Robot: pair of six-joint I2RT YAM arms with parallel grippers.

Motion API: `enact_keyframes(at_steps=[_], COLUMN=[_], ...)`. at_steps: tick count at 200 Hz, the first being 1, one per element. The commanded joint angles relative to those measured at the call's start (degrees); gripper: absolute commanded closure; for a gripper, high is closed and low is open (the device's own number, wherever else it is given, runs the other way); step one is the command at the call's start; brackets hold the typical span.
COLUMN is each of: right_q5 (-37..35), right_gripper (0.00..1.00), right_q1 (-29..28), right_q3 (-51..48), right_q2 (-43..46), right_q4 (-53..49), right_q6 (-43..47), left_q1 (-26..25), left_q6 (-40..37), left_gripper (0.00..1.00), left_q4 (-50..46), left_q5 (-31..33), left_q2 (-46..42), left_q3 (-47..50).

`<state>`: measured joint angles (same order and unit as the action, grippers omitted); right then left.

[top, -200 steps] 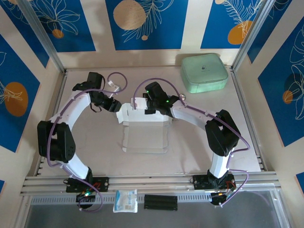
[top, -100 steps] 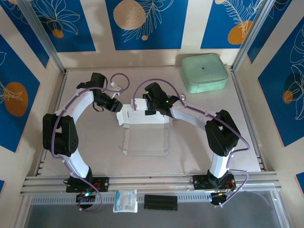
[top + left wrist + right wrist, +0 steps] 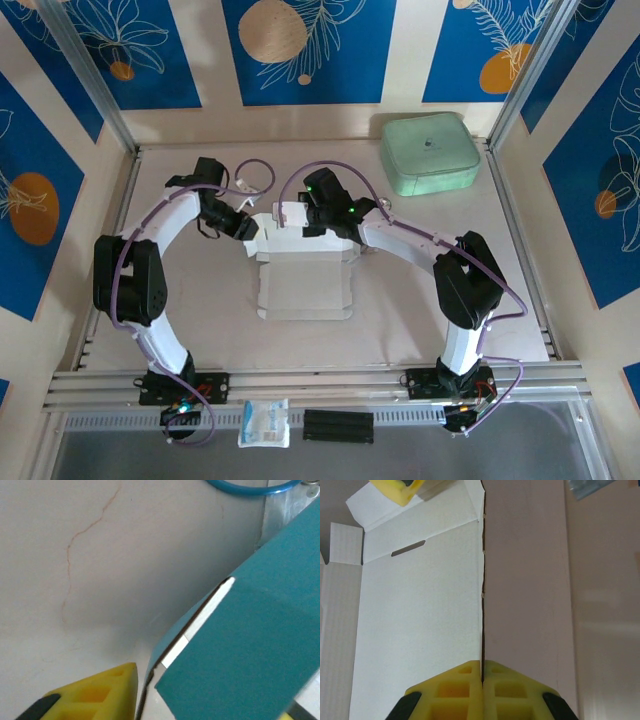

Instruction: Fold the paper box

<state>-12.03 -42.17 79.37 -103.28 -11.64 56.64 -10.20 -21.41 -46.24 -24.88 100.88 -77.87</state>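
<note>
Top external: the box (image 3: 305, 285) lies mid-worktop with its far panel standing up, fold running left-right. Pinched shut on that panel's edge is the right end effector (image 3: 482, 672). Nearer the far-left side flap, the left end effector (image 3: 250, 228) straddles it, jaws apart.

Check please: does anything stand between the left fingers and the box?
Nothing visible does. A teal flap of the box already lies between the left fingers, with no other thing in the gap.
</note>
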Motion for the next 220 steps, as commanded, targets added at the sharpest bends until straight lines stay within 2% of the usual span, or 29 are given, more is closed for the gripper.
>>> enact_keyframes(at_steps=[1,41,62,76,92,113,135,159,220], right_q5=[0.2,0.4,0.1,0.3,0.4,0.4,0.3,0.3,0.3], right_gripper=[1.0,1.0,1.0,1.0,1.0,1.0,1.0,1.0,1.0], right_q1=[0.2,0.4,0.6,0.6,0.6,0.4,0.3,0.2,-0.2], right_q3=[1.8,1.4,1.4,1.3,1.1,1.1,1.1,1.0,1.7], right_q2=[0.5,0.3,0.4,0.5,0.5,0.3,0.2,0.3,0.0], right_q4=[0.3,0.6,0.5,0.4,0.4,0.3,0.2,0.0,-0.9], right_q6=[0.6,0.4,0.5,0.8,1.4,1.7,1.6,1.6,1.4], left_q1=[-0.4,-0.4,-0.4,-0.2,0.4,1.3,1.3,1.3,1.3], left_q6=[0.0,2.5,2.5,3.4,6.1,12.1,16.3,17.3,17.4], left_gripper=[0.75,0.76,0.59,0.57,0.55,0.54,0.54,0.56,0.56], left_q4=[0.9,6.7,5.5,4.3,2.8,1.0,-1.4,-4.0,-6.2], left_q5=[-1.0,0.4,3.3,5.4,4.9,2.7,5.5,6.9,2.0], left_q2=[-3.3,-9.2,-10.2,-11.4,-12.9,-13.5,-11.6,-8.3,-2.3], left_q3=[1.1,5.1,4.3,3.4,1.7,-1.3,-5.2,-8.0,-8.4])
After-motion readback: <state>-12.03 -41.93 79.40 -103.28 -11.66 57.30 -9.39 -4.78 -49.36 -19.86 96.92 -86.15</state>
